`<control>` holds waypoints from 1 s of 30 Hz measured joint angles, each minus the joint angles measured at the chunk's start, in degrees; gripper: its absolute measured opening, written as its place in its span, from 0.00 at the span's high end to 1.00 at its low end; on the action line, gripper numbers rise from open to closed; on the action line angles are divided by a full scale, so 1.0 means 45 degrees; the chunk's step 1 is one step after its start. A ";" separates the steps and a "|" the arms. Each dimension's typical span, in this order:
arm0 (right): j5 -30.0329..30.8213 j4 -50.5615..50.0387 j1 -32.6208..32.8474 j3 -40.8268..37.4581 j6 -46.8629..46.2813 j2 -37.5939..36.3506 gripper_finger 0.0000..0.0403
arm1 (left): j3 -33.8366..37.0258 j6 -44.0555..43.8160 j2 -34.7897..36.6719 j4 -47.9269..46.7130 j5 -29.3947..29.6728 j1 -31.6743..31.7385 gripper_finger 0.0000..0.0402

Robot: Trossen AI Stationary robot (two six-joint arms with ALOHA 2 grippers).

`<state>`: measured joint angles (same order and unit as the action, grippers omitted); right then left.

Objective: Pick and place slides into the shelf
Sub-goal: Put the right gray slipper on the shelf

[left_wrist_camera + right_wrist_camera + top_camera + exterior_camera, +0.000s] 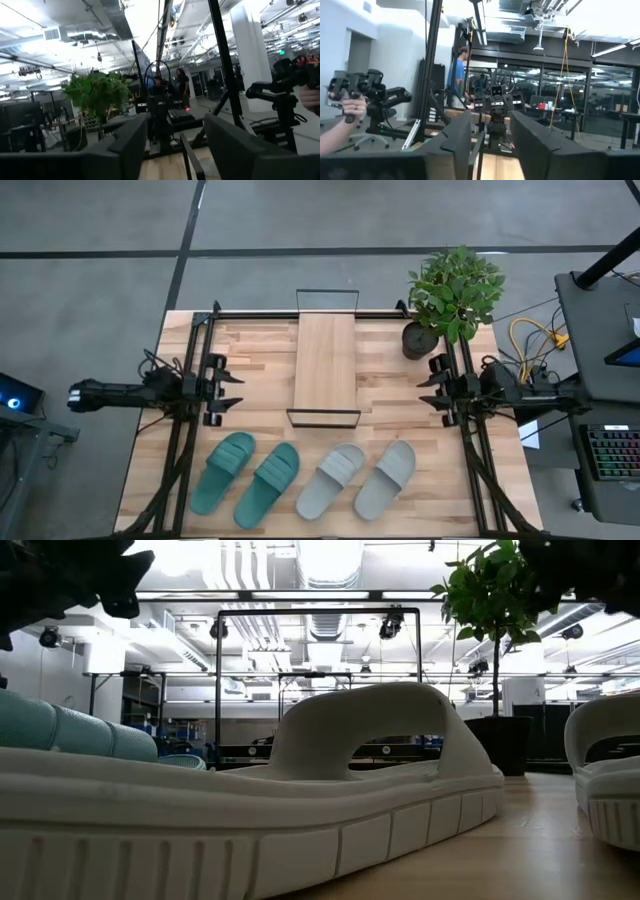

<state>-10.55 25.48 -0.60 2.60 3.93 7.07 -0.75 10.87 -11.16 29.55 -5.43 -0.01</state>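
Four slides lie in a row along the near edge of the worktop (255, 375): the teal-green pair (246, 478) to the left, the pale grey pair (357, 480) to the right, all slanting the same way and just beside one another. Beyond them the shelf (325, 360) stands at the middle of the worktop, its plank top bare. The left pincer (228, 390) hovers near the shelf's left side and the right pincer (432, 388) near its right, each with fingers parted and gripping nothing. A potted plant (452, 295) stands at the far right corner. In the room beyond, a person's hand (351, 109) grips a control handle.
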 joint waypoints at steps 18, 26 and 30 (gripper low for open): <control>0.0205 -0.8253 0.1887 0.7693 -0.2083 0.6528 0.59 | 0.0034 -0.0005 -0.0333 0.0887 0.0010 0.0000 0.45; 0.2410 -1.2021 0.3927 1.0801 -0.4731 0.9884 0.59 | 0.0044 -0.0005 -0.0344 0.0867 0.0015 0.0000 0.45; 0.3469 -1.4529 0.5192 1.2482 -0.6405 1.1435 0.59 | 0.0049 0.0000 -0.0344 0.0877 0.0015 0.0000 0.45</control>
<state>5.06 -39.90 22.76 58.77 -24.90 58.53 -0.54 10.87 -12.71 33.50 -5.37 -0.01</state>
